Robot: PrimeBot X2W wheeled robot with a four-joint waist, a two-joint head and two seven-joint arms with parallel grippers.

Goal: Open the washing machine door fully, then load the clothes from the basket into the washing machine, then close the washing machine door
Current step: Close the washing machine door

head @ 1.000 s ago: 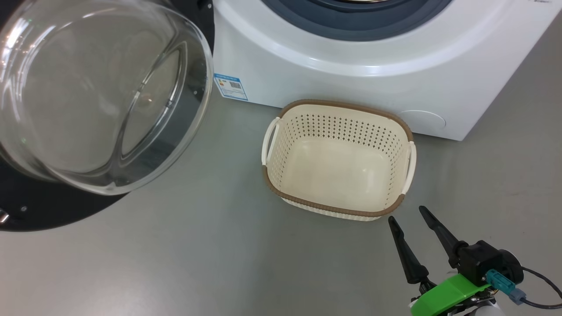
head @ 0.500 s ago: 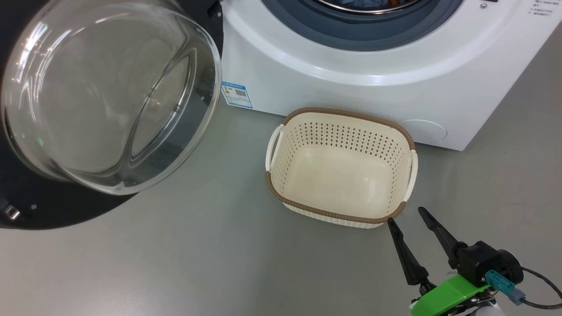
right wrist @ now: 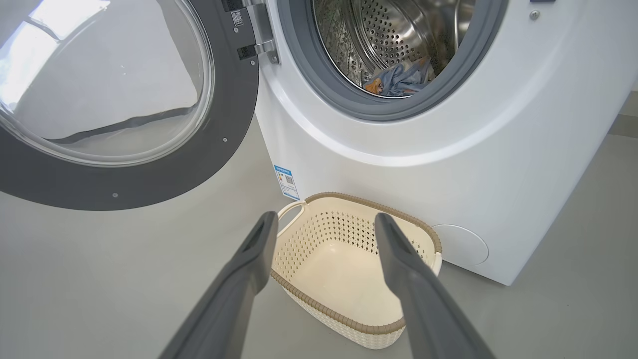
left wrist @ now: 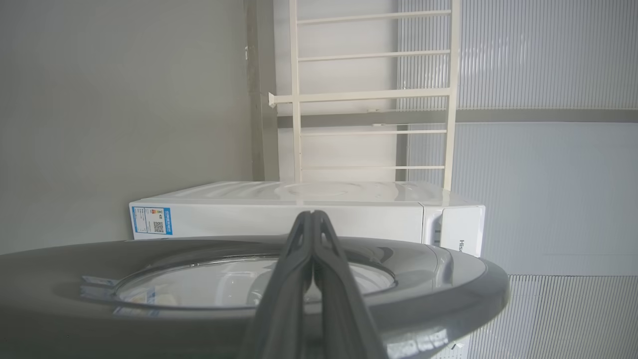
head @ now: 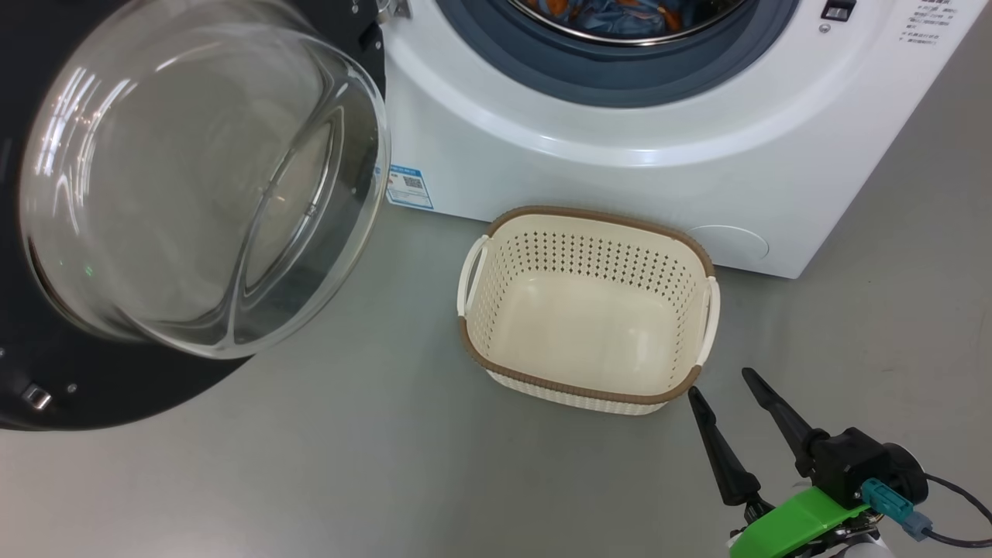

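Note:
The white washing machine [head: 589, 178] stands at the top of the head view with its door [head: 201, 194] swung wide open to the left, glass bowl facing me. Blue clothes [head: 612, 15] with orange print lie inside the steel drum [right wrist: 398, 35]. On the floor in front stands the cream basket [head: 577, 387], with nothing in it. Just past its near right corner my right gripper [head: 720, 381] is open and holds nothing. In the left wrist view my left gripper [left wrist: 313, 214] is shut with nothing in it, over the door's glossy outer face [left wrist: 438, 279].
Grey floor [head: 387, 465] spreads around the basket and under the open door. A blue label sticker [head: 408, 186] sits low on the washer's front. Behind the machine stand a pale frame [left wrist: 374, 94] and ribbed wall panels [left wrist: 548, 60].
The head camera has tilted up, so the drum opening and the clothes in it now show at the top. The right gripper stays open in the same place.

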